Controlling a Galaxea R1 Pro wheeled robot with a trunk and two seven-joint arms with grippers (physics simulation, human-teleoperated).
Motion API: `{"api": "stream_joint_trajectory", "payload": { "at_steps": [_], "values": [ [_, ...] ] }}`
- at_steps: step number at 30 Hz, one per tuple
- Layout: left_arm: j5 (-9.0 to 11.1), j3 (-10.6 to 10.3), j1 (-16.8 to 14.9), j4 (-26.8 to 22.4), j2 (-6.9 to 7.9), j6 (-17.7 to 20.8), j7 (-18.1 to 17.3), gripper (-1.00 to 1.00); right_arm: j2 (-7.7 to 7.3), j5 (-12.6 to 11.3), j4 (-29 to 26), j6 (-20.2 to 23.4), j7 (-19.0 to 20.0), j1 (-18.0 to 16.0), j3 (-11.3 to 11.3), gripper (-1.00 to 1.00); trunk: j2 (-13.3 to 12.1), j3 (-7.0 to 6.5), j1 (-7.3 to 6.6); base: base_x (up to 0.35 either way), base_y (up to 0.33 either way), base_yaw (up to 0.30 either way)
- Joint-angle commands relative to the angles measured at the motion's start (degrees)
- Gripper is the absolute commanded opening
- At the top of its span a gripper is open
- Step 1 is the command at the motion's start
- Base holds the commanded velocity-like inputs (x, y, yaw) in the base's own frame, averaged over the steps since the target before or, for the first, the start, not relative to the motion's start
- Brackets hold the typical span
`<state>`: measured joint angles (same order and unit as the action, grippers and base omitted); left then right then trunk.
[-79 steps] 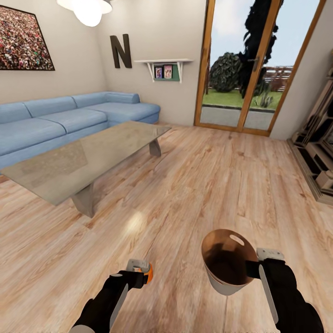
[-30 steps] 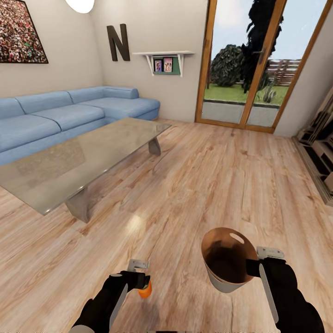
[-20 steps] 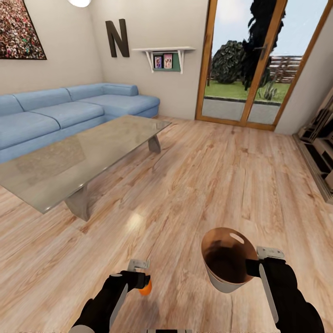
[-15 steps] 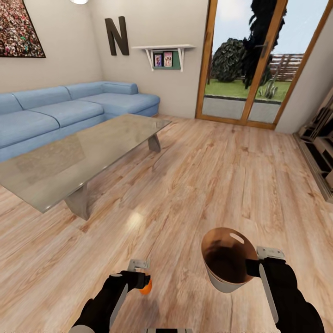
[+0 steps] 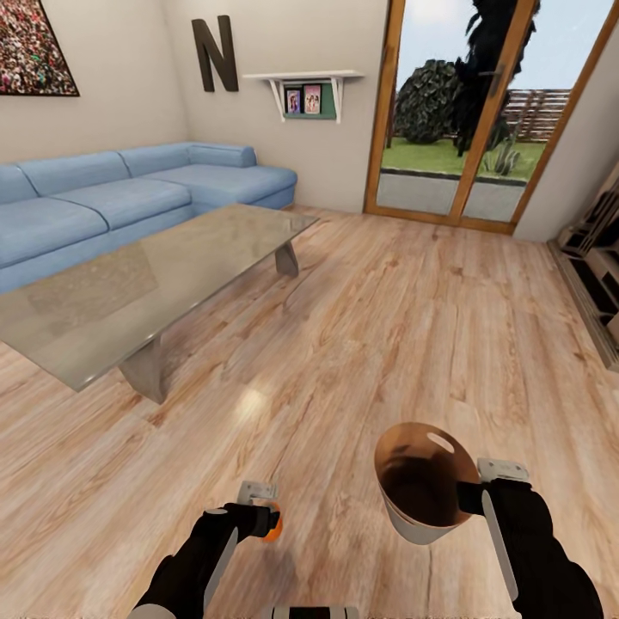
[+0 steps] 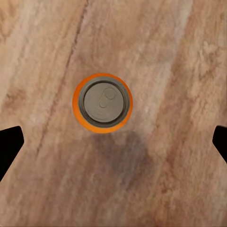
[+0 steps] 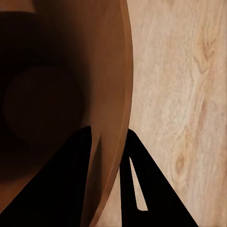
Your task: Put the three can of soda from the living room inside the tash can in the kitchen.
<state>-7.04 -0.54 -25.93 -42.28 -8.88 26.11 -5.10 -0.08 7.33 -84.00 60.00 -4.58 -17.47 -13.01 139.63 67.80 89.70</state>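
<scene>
One orange can of soda stands upright on the wood floor, its silvery top facing my left wrist camera. My left gripper hovers above it, open, with its fingertips far apart on either side and not touching the can. My right gripper is shut on the rim of the tash can, held tilted above the floor at the lower right. The bin's wall sits between my right gripper's two fingers, and its copper-brown inside looks dark.
A low glass table stands ahead on the left, with the blue corner sofa behind it. Wood-framed glass doors are at the back. Shelving lines the right wall. Open plank floor lies between.
The orange can still stands on the floor below my left gripper. The head view has tipped down a little. The right arm still holds the bin the same way.
</scene>
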Motion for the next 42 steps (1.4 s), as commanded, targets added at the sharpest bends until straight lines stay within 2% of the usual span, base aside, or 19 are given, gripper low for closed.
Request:
{"api": "stream_joint_trajectory", "payload": {
  "at_steps": [1, 21, 28, 42],
  "values": [
    [0.0, 0.0, 0.0, 0.0, 0.0, 0.0, 0.0, 1.0, 0.0, -0.3, 0.0, 0.0, 0.1, 0.0, 0.0, -1.0, 0.0, 0.09, -0.01, 0.0, 0.0, 0.0],
    [0.0, 0.0, 0.0, 0.0, 0.0, 0.0, -0.1, 1.0, -0.09, -0.3, 0.0, 0.0, 0.1, 0.0, 0.0, -1.0, 0.0, 1.92, -0.01, 0.001, 0.0, 0.0],
    [0.0, 0.2, 0.0, 0.0, 0.0, 0.0, -0.1, 1.0, -0.09, -0.3, 0.0, 0.0, 0.1, 0.0, 0.1, -1.0, 0.0, 2.07, -0.01, 0.182, 0.0, 0.0],
    [0.0, 0.1, 0.0, -0.1, 0.0, -0.1, -0.1, 1.0, -0.09, -0.3, 0.0, 0.0, 0.1, 0.0, 0.1, -1.0, 0.0, 2.59, -0.01, 0.014, 0.0, 0.0]
  ]
}}
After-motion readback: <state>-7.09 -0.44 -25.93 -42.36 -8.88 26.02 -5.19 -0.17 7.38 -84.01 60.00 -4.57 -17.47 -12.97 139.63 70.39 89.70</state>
